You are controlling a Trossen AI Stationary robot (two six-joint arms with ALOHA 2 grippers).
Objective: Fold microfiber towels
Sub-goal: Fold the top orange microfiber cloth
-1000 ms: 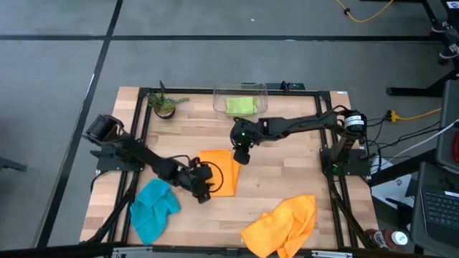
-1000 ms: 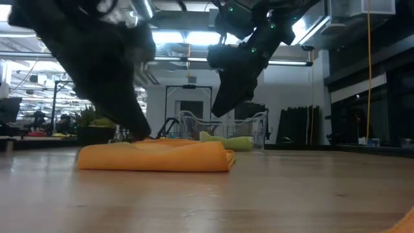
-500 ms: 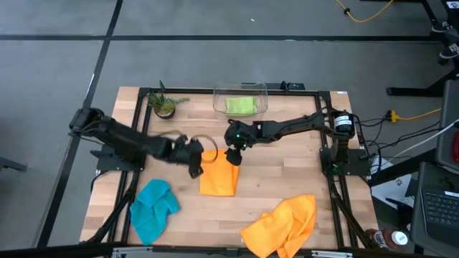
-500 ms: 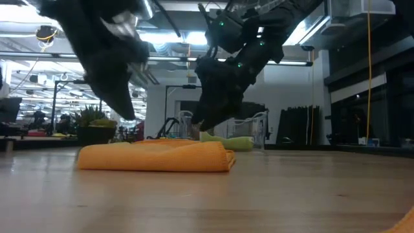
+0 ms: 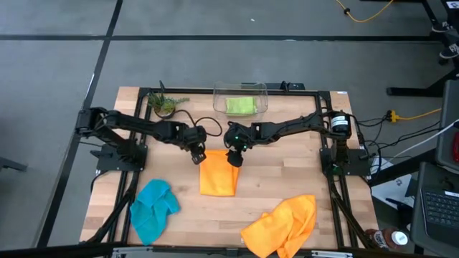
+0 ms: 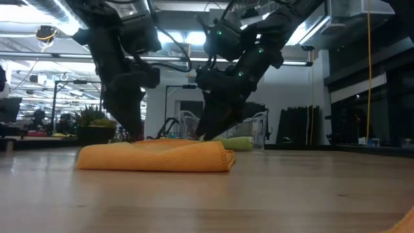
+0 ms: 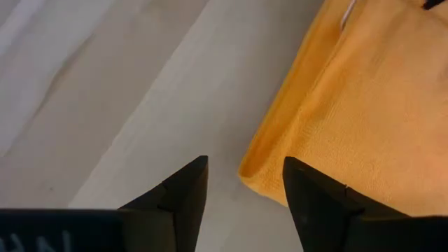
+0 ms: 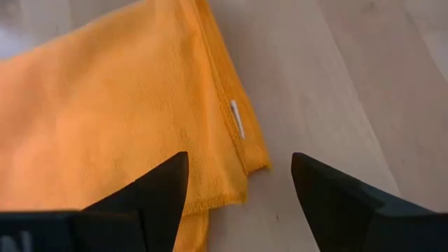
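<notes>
Folded orange towel lies flat at the middle of the table, a narrow rectangle with its long axis running from the far side toward the near edge. In the low view it shows as a low, layered slab, one short end toward the camera.

Left gripper is at the towel's far left corner, fingers apart, nothing between them. Its wrist view shows the corner just ahead of the gap, over bare wood.

Right gripper is at the far right corner, fingers wide, also empty. Its wrist view shows that corner with a small white tag on the hem, edges of the layers slightly offset.

Both grippers point down at the towel's far short edge, one per corner; contact with the cloth cannot be told.

Other towels:
- green towel, folded, inside the clear bin at the far edge.
- teal towel, crumpled, near left.
- second orange towel, crumpled, near right, reaching the table edge.

Potted plant at far left.
</notes>
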